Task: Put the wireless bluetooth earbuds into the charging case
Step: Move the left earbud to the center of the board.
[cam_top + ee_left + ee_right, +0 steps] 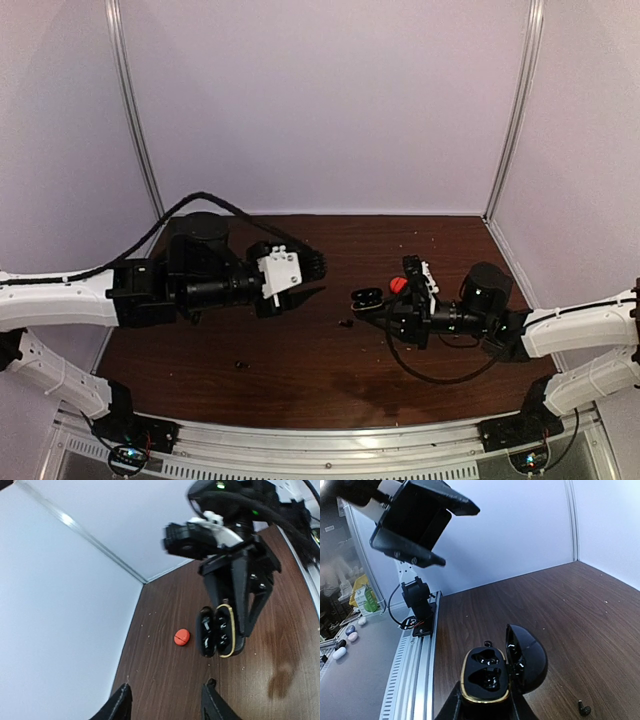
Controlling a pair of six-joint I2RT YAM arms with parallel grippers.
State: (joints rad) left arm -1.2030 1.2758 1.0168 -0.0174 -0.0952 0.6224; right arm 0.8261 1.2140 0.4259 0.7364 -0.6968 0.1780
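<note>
Right gripper [378, 305] clamps the open charging case [485, 677]; left gripper [315, 278] hangs open, empty. The tiny black earbud [240, 364] toward the counter's [300, 395] near edge may skid when pinched

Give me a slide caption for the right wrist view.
Right gripper holds the open black charging case above the table, a black earbud lying nearby.

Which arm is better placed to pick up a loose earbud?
Left. The left gripper is open and empty; the right gripper is shut on the open case. A black earbud lies on the table near both.
</note>
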